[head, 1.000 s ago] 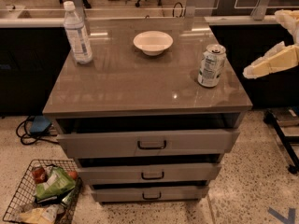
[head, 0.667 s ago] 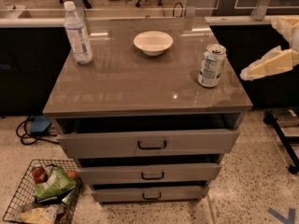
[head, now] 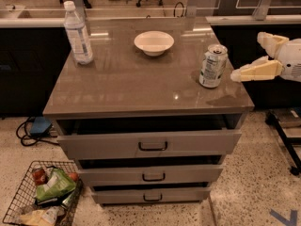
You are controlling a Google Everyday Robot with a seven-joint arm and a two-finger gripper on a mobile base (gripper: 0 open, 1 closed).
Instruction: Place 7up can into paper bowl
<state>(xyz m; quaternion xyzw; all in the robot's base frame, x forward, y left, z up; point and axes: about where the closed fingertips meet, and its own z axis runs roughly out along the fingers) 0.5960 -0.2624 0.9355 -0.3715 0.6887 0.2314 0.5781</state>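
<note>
The 7up can (head: 213,66) stands upright near the right edge of the grey cabinet top (head: 131,86). It has a silver top and a white and green label. The paper bowl (head: 154,42), shallow and cream-white, sits at the back middle of the top, left of the can and farther back. My gripper (head: 246,56) comes in from the right at the can's height, just right of it and not touching it. Its cream fingers (head: 256,70) are spread open and hold nothing.
A clear plastic water bottle (head: 78,33) stands at the back left corner. Below the top are three drawers (head: 153,145), the upper one pulled slightly out. A wire basket (head: 42,197) with snack packs sits on the floor at the lower left. A counter runs behind.
My gripper has moved left, closer to the can. The can, bowl and bottle have not moved.
</note>
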